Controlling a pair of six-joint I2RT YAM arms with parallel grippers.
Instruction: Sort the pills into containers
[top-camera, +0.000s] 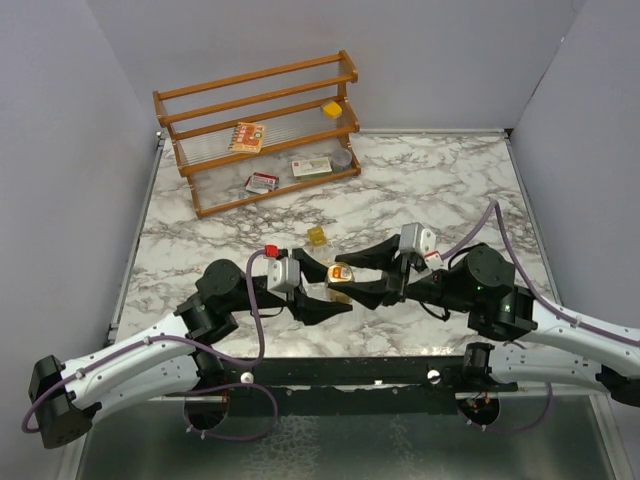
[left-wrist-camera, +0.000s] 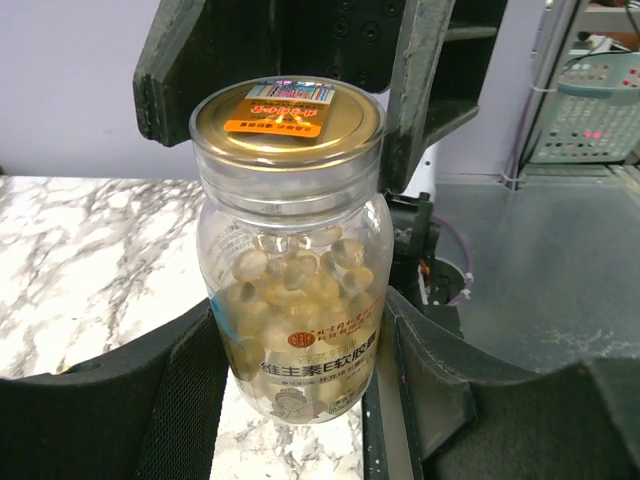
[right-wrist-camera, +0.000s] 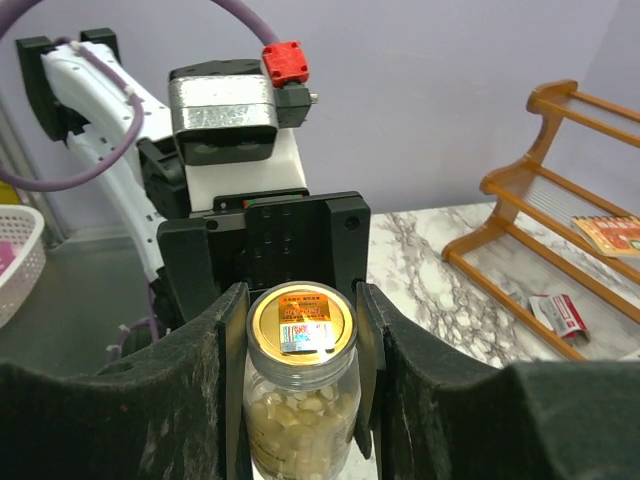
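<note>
A clear round jar (top-camera: 340, 272) with a gold lid (right-wrist-camera: 301, 319) hangs between both arms well above the middle of the marble table. Pale yellow pills (left-wrist-camera: 295, 275) fill most of it. My left gripper (left-wrist-camera: 300, 385) is shut on the jar's lower body, one pad on each side of the label. From the opposite side my right gripper (right-wrist-camera: 301, 330) is shut on the lid, its pads pressed to the rim. In the top view the left gripper (top-camera: 336, 290) and right gripper (top-camera: 346, 279) meet at the jar. A small square yellow box (top-camera: 317, 236) lies just beyond them.
A wooden rack (top-camera: 260, 130) stands at the back left. It holds flat card packets (top-camera: 247, 136), a round grey tin (top-camera: 342, 157) and a small yellow item (top-camera: 332, 109). Grey walls close in the table's left, back and right sides.
</note>
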